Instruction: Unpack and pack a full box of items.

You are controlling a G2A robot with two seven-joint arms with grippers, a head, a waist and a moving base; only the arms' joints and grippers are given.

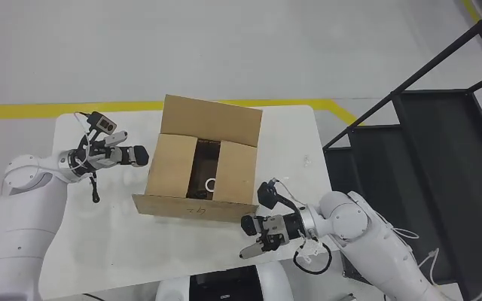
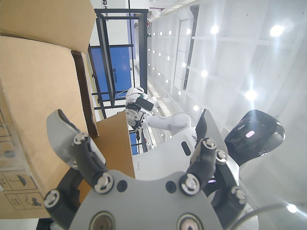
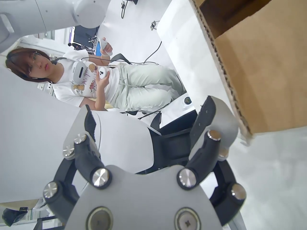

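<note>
Cardboard box (image 1: 173, 162) stands at the middle of the white desk (image 1: 98, 241), its top partly open. The far flap rises upright, the two side flaps slope over the dark opening, and the near flap hangs toward the desk's front edge. Inside, a small white ring-shaped item (image 1: 212, 184) lies near the front wall; the rest of the contents sit in shadow and cannot be made out.

The left pincer (image 1: 138, 156) hovers just beside the box's left flap, level with its upper edge; seen from its own wrist, the left pincer (image 2: 134, 125) is spread wide with nothing between its fingers (image 2: 63, 124), the box's brown wall close alongside.

The right pincer (image 1: 256, 247) hangs off the box's front right corner, above the desk's near edge. From its wrist, the right pincer (image 3: 148, 120) is likewise wide and empty, one finger close to the corner of the near flap.

A yellow floor line (image 1: 75, 110) runs behind the desk, and a black metal rack (image 1: 407, 143) stands to the right.
</note>
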